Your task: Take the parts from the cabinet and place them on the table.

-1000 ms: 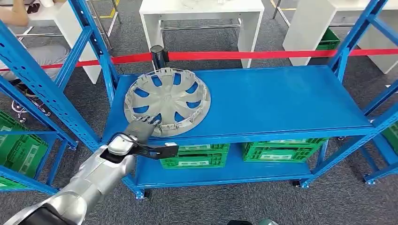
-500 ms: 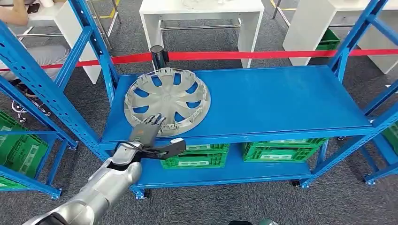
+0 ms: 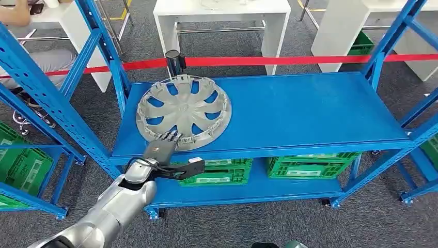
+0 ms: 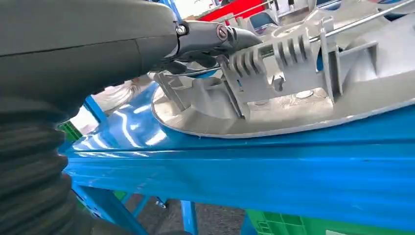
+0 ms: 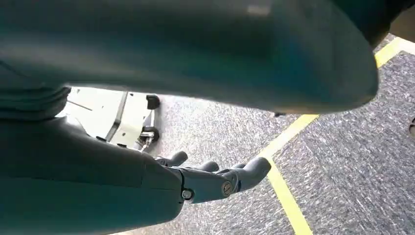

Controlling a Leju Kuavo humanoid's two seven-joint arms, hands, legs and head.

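A grey hubcap (image 3: 184, 112) lies flat on the left part of the blue cabinet shelf (image 3: 310, 111). My left hand (image 3: 161, 149) is at the hubcap's near edge, its fingers resting on the rim and its thumb sticking out to the right below the shelf's front edge. The left wrist view shows the dark fingers (image 4: 215, 36) touching the ribbed rim of the hubcap (image 4: 303, 93), with the thumb not closed on it. My right hand (image 5: 215, 178) hangs over grey carpet with its fingers spread and nothing in them.
Green crates (image 3: 310, 165) sit on the lower shelf. Blue rack uprights (image 3: 44, 93) stand at the left and right. A red barrier tape (image 3: 289, 60) runs behind the cabinet, with white tables (image 3: 222, 20) beyond. A person (image 3: 15, 15) sits at the far left.
My left arm has moved a little right, keeping the fingers on the hubcap's near rim. The thumb is still below the shelf edge. The hubcap has not moved.
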